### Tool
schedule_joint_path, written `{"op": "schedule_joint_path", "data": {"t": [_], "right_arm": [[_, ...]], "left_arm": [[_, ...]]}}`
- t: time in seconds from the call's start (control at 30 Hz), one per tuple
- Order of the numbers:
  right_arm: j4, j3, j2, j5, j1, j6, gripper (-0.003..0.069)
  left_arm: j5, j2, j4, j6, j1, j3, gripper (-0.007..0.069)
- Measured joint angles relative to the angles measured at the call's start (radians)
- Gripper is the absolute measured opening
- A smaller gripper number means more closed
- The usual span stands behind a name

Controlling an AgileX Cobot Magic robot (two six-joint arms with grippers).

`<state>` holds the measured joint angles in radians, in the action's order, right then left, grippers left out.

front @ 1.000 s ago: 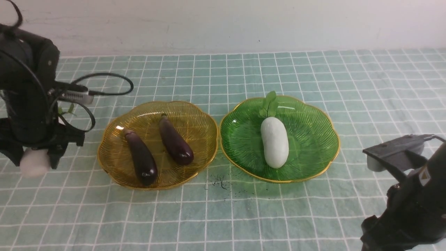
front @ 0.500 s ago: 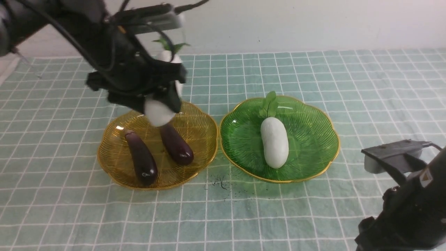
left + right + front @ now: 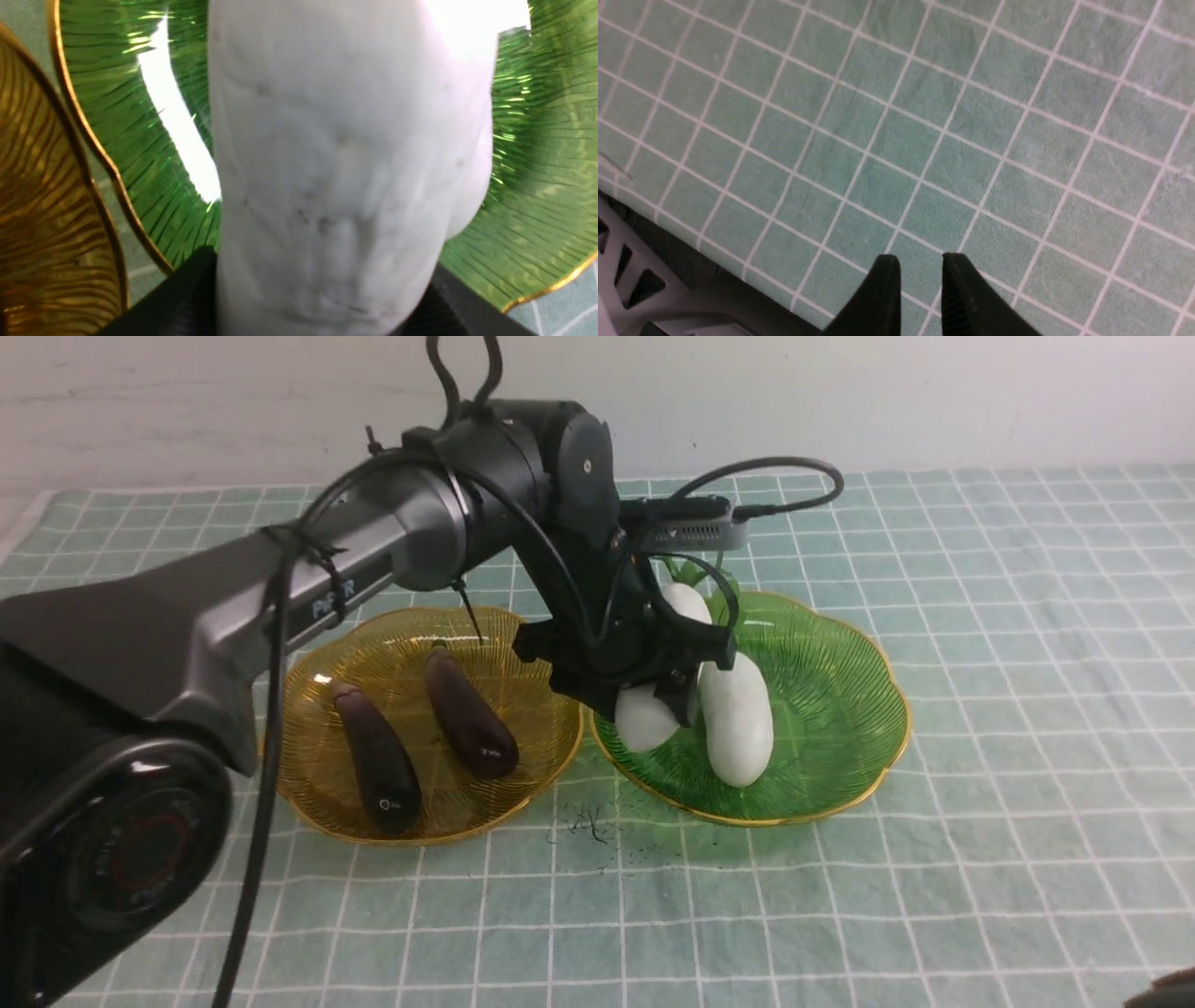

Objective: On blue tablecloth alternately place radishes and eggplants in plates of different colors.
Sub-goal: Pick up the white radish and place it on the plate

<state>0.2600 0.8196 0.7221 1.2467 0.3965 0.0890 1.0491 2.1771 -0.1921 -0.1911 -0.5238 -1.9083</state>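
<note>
Pale wall at the back, and the blue tablecloth (image 3: pixel 840 896) covers the whole surface, with the green plate (image 3: pixel 845 649) as the landmark. One radish (image 3: pixel 738 719) lies in the middle of the green plate. The left gripper (image 3: pixel 653 705) hangs over that plate's side nearest the amber plate (image 3: pixel 308 784), clamped on a second radish (image 3: pixel 639 726), which is just beside the lying one. I cannot tell whether the held radish touches the green plate. The amber plate sits just beside the green plate and holds both eggplants (image 3: pixel 378 770) (image 3: pixel 470 714). Dark specks (image 3: pixel 588 823) mark the cloth in front of the gap between the plates. The right gripper (image 3: pixel 920 275) is well away from the green plate, over bare cloth, its fingers (image 3: pixel 885 280) close together and holding nothing.
</note>
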Motion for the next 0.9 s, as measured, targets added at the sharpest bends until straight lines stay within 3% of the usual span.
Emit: {"op": "schedule_joint_path", "data": {"t": [0.17, 0.3, 0.4, 0.5, 0.73, 0.9], "right_arm": [[-0.030, -0.001, -0.244, 0.020, 0.000, -0.002, 0.0110], [-0.106, -0.041, -0.405, 0.008, 0.000, -0.002, 0.0110], [-0.168, -0.119, -0.518, -0.099, 0.000, -0.003, 0.0110], [-0.183, -0.190, -0.569, -0.194, 0.000, -0.004, 0.0110], [-0.186, -0.371, -0.582, -0.466, 0.000, -0.004, 0.0102], [-0.189, -0.427, -0.582, -0.649, 0.000, -0.004, 0.0030]], "left_arm": [[-0.006, 0.030, 0.000, -0.006, 0.000, -0.008, 0.0438], [-0.008, 0.026, 0.000, -0.006, 0.000, -0.009, 0.0513], [-0.008, 0.026, -0.001, -0.006, 0.000, -0.009, 0.0578], [-0.007, 0.026, -0.011, -0.006, 0.000, -0.009, 0.0594], [0.020, 0.015, -0.037, -0.005, 0.000, -0.010, 0.0575], [0.020, -0.003, -0.038, -0.004, 0.000, -0.010, 0.0517]]}}
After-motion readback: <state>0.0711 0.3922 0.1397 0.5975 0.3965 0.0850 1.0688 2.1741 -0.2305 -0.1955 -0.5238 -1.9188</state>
